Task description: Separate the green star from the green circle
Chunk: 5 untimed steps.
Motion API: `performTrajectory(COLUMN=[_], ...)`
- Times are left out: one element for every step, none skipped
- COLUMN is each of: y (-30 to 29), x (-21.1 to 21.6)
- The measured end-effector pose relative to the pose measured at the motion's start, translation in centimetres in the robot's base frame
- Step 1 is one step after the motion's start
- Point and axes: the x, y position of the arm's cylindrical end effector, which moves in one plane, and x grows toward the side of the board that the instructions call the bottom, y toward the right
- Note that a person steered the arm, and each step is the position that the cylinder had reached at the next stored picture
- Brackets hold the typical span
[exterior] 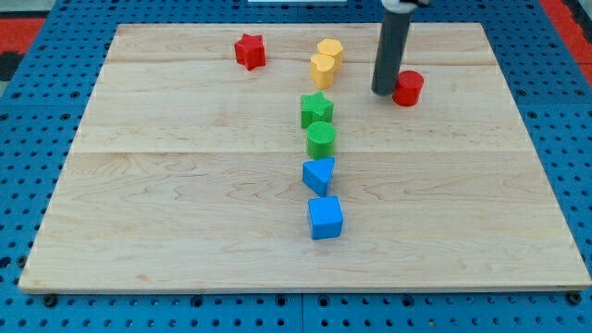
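Observation:
The green star (315, 109) lies near the middle of the wooden board (166, 194). The green circle (321, 139) sits just below it, touching or nearly touching. My tip (383, 92) is to the view's upper right of the green star, well apart from it, right beside the left edge of a red cylinder (408, 88).
Two yellow blocks, a hexagon (330, 51) and a heart-like one (322, 70), lie just above the green star. A red star (250, 51) is at the top left. A blue triangle (319, 174) and a blue cube (325, 217) lie below the green circle.

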Motion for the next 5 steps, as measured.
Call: performTrajectory(y=[-0.3, -2.2, -3.7, -6.2, -7.8], x=[7.2, 5.4, 0.9, -1.3, -2.4])
